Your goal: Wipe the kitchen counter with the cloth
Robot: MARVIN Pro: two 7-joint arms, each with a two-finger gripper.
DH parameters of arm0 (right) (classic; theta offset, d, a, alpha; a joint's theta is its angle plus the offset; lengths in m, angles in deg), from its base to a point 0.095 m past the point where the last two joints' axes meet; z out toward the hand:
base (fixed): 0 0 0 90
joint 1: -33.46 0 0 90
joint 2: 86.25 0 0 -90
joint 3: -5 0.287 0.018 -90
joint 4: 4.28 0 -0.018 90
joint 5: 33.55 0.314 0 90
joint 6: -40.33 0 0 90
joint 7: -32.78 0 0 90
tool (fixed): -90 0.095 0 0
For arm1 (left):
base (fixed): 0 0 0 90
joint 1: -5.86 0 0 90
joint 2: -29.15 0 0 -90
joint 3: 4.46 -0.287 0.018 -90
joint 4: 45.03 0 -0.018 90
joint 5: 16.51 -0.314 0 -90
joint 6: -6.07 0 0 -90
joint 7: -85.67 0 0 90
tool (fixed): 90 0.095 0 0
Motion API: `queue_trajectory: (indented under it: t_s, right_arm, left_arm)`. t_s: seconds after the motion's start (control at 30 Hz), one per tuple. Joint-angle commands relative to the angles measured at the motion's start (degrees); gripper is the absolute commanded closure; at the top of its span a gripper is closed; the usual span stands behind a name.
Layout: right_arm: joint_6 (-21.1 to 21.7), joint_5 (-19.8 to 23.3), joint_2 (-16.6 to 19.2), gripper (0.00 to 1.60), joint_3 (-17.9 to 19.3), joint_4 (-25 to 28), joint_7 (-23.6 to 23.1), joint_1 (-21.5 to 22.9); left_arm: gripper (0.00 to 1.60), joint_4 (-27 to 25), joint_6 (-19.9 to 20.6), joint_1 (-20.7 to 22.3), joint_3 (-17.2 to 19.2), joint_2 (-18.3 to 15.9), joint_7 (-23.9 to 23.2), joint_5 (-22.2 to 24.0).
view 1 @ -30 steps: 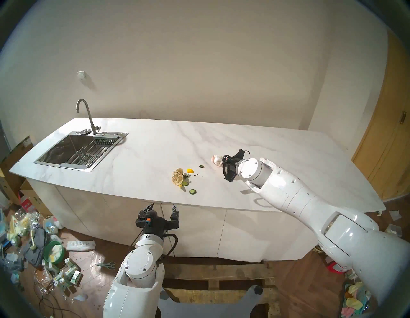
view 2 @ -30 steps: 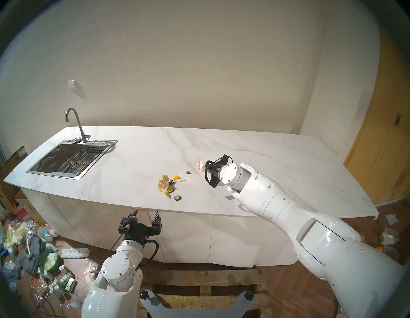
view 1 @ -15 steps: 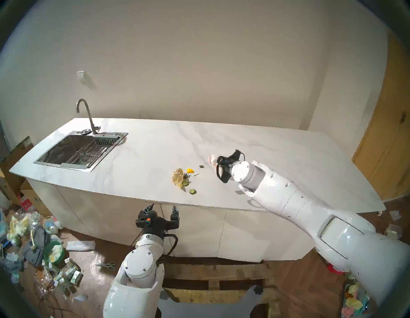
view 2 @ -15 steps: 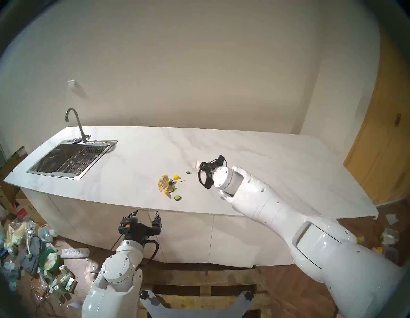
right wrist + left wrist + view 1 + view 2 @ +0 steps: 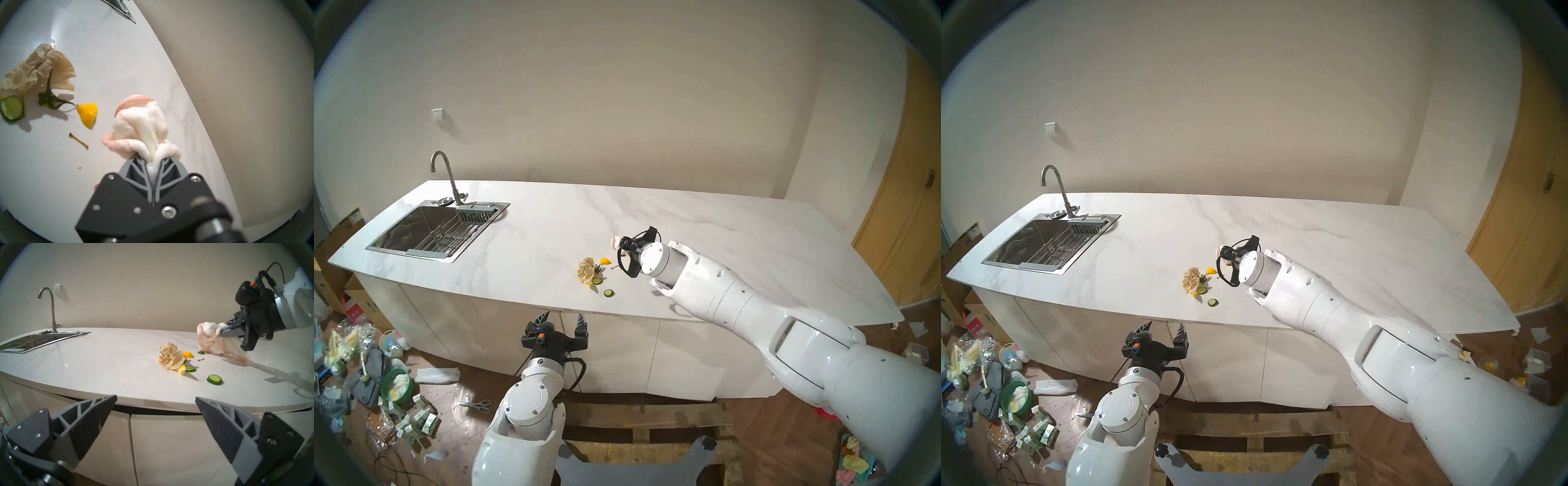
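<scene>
The white marble-look kitchen counter (image 5: 551,220) runs across the head views. My right gripper (image 5: 620,242) is shut on the cloth (image 5: 614,241), a bunched white terry towel with pink edging. In the left wrist view the cloth (image 5: 212,343) hangs from the shut fingers (image 5: 227,331) and its lower edge lies on the counter (image 5: 85,353). In the right wrist view the cloth (image 5: 141,129) bulges out of the gripper (image 5: 152,159). My left gripper (image 5: 563,314) is open and empty, in front of the cabinet fronts below the counter edge.
Just left of the cloth lie a tan paper wad (image 5: 585,269), a lemon piece (image 5: 604,261), cucumber slices (image 5: 608,292), a green stem (image 5: 49,100) and a small stick (image 5: 78,140). The steel sink (image 5: 432,230) with faucet (image 5: 448,176) is at the far left.
My right arm has slid the cloth leftward along the counter toward the food scraps; it now reaches the small green piece. The left arm has not moved.
</scene>
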Motion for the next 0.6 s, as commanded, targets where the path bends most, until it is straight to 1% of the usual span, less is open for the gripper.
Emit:
queue_trajectory:
  t_s: [0.0,0.03,0.07,0.1,0.13,0.2,0.27,0.37,0.4,0.43,0.47,0.57]
  right_arm:
    - [-0.4,1.0,-6.4,1.6,-0.7,-4.9,-1.6,4.3]
    - [-0.9,1.3,-6.1,1.6,-1.5,-5.2,-2.7,4.5]
    - [-0.7,0.7,-8.6,1.6,-1.8,-8.8,-5.0,5.2]
    - [-1.1,0.7,-8.0,1.6,-3.2,-8.9,-6.8,5.3]
    - [-1.3,1.3,-8.2,1.6,-3.5,-9.7,-7.3,5.3]
    - [-1.9,1.6,-7.2,1.6,-5.5,-9.8,-9.5,6.0]
    - [-2.5,2.5,-6.3,1.6,-6.7,-9.8,-11.6,6.7]
    - [-2.8,2.5,-3.5,1.6,-8.6,-7.2,-15.1,7.9]
    - [-3.0,2.5,-2.8,1.6,-8.7,-6.4,-16.2,8.2]
    - [-3.2,2.8,-1.9,1.6,-8.5,-5.3,-18.9,8.8]
    - [-3.3,3.2,-1.3,1.6,-8.7,-4.5,-18.3,8.9]
    - [-3.6,3.5,0.9,1.6,-8.1,-1.8,-22.0,10.2]
  left_arm:
    - [0.0,-1.5,-0.4,0.5,-0.1,0.0,-0.2,0.0]
    - [0.0,-1.5,-0.4,0.4,-0.1,0.0,-0.2,0.0]
    - [0.0,-1.5,-0.4,0.4,-0.1,-0.1,-0.2,0.0]
    - [0.0,-1.6,-0.4,0.4,-0.1,-0.1,-0.2,0.0]
    - [0.0,-1.6,-0.4,0.4,-0.1,-0.1,-0.2,0.0]
    - [0.0,-1.7,-0.4,0.3,-0.1,-0.1,-0.3,0.1]
    - [0.0,-1.7,-0.4,0.3,-0.1,-0.1,-0.3,0.1]
    - [0.0,-1.7,-0.4,0.3,-0.1,-0.1,-0.3,0.1]
    - [0.0,-1.7,-0.4,0.3,-0.1,-0.1,-0.2,0.1]
    - [0.0,-1.7,-0.4,0.3,-0.1,-0.1,-0.2,0.0]
    - [0.0,-1.6,-0.4,0.4,-0.1,-0.1,-0.2,0.0]
    - [0.0,-1.6,-0.4,0.4,-0.1,-0.1,-0.2,0.0]
